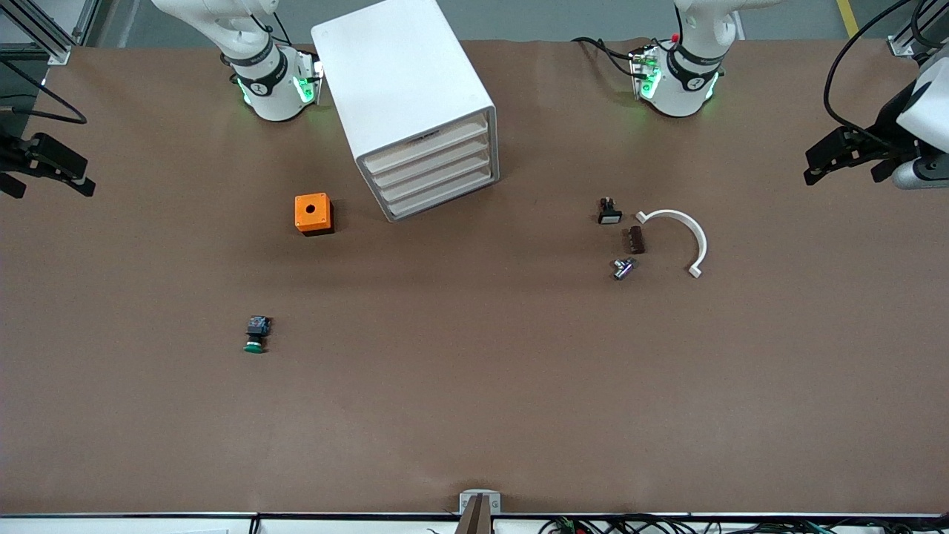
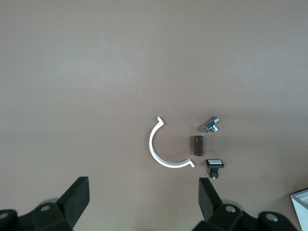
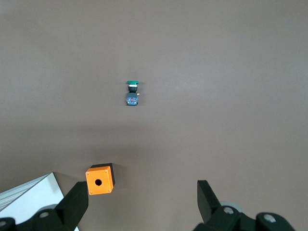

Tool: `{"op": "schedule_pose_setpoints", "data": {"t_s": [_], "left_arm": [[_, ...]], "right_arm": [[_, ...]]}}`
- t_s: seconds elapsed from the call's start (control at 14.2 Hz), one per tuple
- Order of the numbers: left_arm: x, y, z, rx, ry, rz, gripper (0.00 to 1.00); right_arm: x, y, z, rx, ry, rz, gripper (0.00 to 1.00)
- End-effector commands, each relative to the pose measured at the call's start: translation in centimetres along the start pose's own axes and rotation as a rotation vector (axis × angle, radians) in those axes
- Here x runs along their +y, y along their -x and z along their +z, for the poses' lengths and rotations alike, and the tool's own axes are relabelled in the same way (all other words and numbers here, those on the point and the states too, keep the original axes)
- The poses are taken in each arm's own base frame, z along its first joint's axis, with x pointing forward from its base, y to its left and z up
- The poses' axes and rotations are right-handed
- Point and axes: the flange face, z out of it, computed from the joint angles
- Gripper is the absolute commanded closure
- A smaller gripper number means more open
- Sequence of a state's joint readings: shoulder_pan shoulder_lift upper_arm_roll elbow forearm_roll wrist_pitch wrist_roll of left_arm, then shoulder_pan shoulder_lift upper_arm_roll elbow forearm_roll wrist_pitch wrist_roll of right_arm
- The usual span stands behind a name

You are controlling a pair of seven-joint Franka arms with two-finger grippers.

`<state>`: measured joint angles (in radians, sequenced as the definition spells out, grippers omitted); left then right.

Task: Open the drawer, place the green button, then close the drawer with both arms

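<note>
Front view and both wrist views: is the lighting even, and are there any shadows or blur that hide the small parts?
Front view: even overhead light, soft shadows beside the cabinet and orange cube, green button readable. Left wrist view: flat light, white curved clip crisp, left tool dark and soft at the edge. Right wrist view: a faint dark band falls across the table near the cube; nothing is hidden.

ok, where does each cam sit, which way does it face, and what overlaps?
Front: high across the table, facing both bases; cabinet, left gripper and right gripper open at the table's ends.
Left wrist: looks down past its open fingers at the white clip.
Right wrist: looks down at the button and orange cube.
Shared: front also shows the button, cube and clip.
</note>
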<state>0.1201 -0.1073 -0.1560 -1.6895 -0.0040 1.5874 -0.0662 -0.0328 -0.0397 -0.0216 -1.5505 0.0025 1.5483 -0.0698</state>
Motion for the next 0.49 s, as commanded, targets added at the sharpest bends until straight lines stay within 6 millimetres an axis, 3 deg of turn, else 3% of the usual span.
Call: {"op": "schedule_pose_setpoints", "data": {"t_s": [0.0,0.14,0.35,0.42], "left_arm": [[0.1,-0.3,-0.3,-0.006,0.014,0.012,0.0],[0.4,-0.4,-0.2,-0.007,0.015,0.017,0.0],[0.1,-2.1,1.8,-0.04,0.023,0.011,0.0],[-0.2,-3.6,2.8,-0.054,0.027,0.011,0.0]], "right_arm": [[0.0,-0.2,-0.5,-0.002,0.012,-0.015,0.0],[0.0,-0.2,-0.5,-0.002,0.014,-0.015,0.0],[0.1,-0.2,-0.5,-0.003,0.014,-0.013,0.0],[0.1,-0.2,-0.5,-0.003,0.014,-0.013,0.0]]}}
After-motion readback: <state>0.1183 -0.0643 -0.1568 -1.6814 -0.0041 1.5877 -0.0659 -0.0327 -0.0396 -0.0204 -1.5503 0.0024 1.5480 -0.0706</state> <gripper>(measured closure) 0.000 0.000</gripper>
